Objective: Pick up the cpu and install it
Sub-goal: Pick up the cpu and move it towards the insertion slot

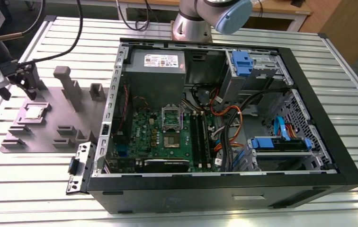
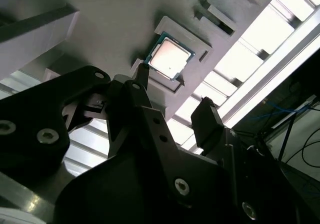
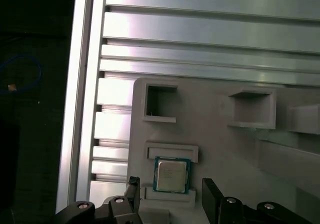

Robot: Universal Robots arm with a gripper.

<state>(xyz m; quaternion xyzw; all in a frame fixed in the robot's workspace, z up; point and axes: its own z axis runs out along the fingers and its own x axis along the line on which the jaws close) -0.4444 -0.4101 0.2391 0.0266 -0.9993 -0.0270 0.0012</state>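
Cpu point(image 3: 172, 175) seated in grey tray point(image 3: 225, 149); gripper point(image 3: 171, 190) jaws spread wide either side, holding nothing.

The exterior view looks down from high and well back on the open computer case point(image 1: 229, 118) and the grey fixture tray point(image 1: 40, 124), with the gripper point(image 1: 20, 92) hanging over that tray. Both wrist views sit close behind the gripper. The first wrist view faces nearly straight down past its fingers point(image 3: 211, 196), while the second wrist view slants along them. Both share the cpu point(image 3: 172, 175), just beyond the fingertips.
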